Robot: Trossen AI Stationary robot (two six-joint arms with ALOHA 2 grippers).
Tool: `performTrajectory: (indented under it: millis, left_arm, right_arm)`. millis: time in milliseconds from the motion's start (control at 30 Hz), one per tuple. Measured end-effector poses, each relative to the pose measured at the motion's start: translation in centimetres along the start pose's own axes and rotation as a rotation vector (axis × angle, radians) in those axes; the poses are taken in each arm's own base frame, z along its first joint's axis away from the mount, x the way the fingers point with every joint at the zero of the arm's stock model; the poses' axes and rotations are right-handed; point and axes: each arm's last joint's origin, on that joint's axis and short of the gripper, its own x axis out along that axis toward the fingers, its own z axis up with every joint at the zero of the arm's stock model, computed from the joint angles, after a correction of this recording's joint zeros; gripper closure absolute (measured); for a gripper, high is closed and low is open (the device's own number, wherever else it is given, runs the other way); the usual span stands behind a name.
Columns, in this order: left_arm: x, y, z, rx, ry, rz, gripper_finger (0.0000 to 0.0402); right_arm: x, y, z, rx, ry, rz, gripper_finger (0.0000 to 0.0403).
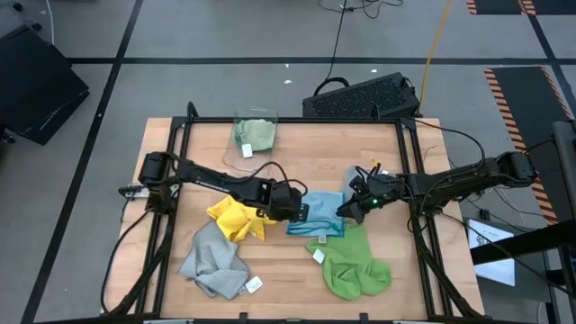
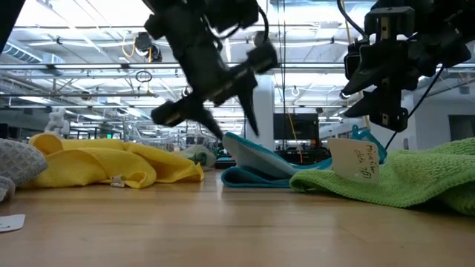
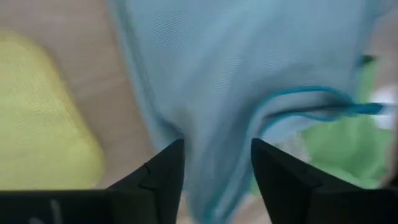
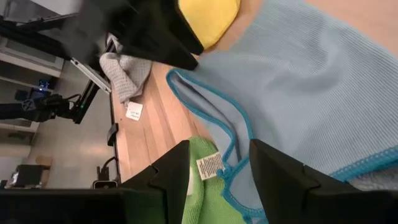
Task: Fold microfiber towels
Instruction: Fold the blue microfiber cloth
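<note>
Two grippers meet at the light blue towel [image 1: 326,209] in the frame's centre. The left gripper [image 1: 301,212] stands spread over its left edge; the right gripper [image 1: 346,211] stands spread at its right edge, gripping nothing visibly.

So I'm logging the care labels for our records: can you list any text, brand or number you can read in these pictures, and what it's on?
Nothing here can be read.
White tag hanging by the bright green towel, low view: handwriting, illegible.
White tag at the light blue towel hem, right wrist view: printed lines, too small.
White tags on the grey towel and beside it, high view: too small.
</note>
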Motion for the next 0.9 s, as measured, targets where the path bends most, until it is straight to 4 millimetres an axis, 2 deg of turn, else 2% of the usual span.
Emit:
performTrajectory:
  millis: [200,333,433,533,700,800,900]
  left_arm:
    - [1.9,0.8,1.0,-0.040,0.002,0.043,0.0164]
    - [1.6,0.8,1.6,-0.053,-0.005,0.038,0.0154]
    - [1.2,0.6,2.0,-0.066,-0.029,0.020,0.0161]
    - [1.3,0.8,2.6,-0.082,-0.040,0.028,0.0175]
    - [2.1,1.5,3.6,-0.089,-0.056,0.063,0.0204]
    - [2.0,1.4,4.2,-0.078,-0.066,0.048,0.0218]
    - [2.2,1.6,4.5,-0.070,-0.089,0.066,0.0228]
  right_arm:
    - [0.0,0.2,-0.1,-0.017,0.012,0.018,0.0243]
    - [0.1,0.4,-0.3,0.005,0.013,0.035,0.0243]
    - [0.5,1.2,0.1,0.033,-0.064,0.046,0.0243]
    - [2.3,1.9,0.6,0.022,-0.100,-0.039,0.0243]
    - [6.8,3.9,1.9,-0.089,0.003,0.009,0.0247]
    - [9.2,4.2,1.7,-0.114,0.090,0.005,0.0262]
    - [10.6,4.3,1.3,-0.123,0.114,0.001,0.0283]
